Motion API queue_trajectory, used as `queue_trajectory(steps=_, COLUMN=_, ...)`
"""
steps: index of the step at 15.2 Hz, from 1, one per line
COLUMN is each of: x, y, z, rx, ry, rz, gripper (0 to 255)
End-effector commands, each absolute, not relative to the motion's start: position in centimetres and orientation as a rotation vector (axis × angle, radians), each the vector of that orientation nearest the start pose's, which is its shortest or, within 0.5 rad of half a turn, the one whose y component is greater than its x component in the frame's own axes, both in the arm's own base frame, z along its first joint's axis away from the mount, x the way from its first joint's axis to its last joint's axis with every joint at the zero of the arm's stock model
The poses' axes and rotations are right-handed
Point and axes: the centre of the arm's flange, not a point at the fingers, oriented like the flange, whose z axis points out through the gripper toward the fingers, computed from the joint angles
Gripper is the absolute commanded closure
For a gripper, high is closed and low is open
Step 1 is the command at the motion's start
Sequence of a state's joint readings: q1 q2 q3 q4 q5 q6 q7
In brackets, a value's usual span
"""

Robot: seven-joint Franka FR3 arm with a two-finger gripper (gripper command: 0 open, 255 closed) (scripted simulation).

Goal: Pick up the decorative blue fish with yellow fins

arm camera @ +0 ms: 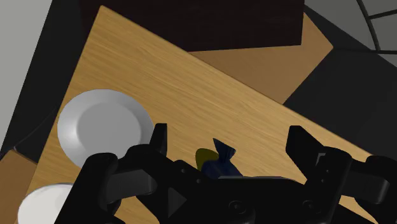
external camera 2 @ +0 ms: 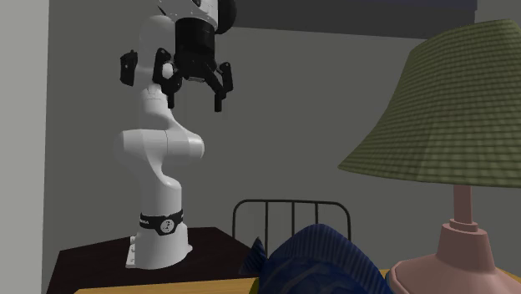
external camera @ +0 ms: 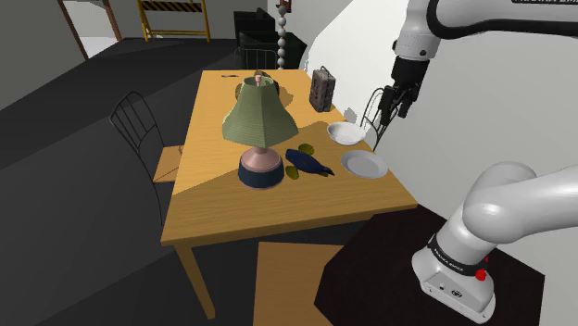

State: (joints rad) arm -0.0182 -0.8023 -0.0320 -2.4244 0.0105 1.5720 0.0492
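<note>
In the shoulder view, the dark blue fish with yellow fins (external camera: 308, 163) lies on the wooden table (external camera: 213, 199). It is just beside the foot of the lamp with a green ribbed shade (external camera: 258, 116), on the side facing the white arm. The black jaws hang in the air, well apart from the lamp.

In the second exterior view, the fish sits low beside the lamp. The jaws are spread wide and empty, far behind it.

In the wrist view, the jaws stand apart, gripping nothing, with the fish on the table beneath them.

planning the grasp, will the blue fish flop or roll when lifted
Probably stiff: the blue fish holds a solid, moulded-looking shape. Lying low and long on the table, it seems unlikely to roll. Its rounded body might slip in the open gripper.
</note>
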Motion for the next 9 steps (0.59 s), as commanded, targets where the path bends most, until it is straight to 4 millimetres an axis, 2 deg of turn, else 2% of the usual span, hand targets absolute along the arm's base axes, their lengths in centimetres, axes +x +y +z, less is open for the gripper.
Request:
queue_trajectory(steps=1, x=30.0, y=-1.6, z=56.3, rx=-3.104, ry=0.139, rz=0.078, gripper=0)
queue_trajectory(steps=9, x=39.1, y=-5.2, z=50.6, rx=-3.059, ry=-0.1, rz=0.136, gripper=0)
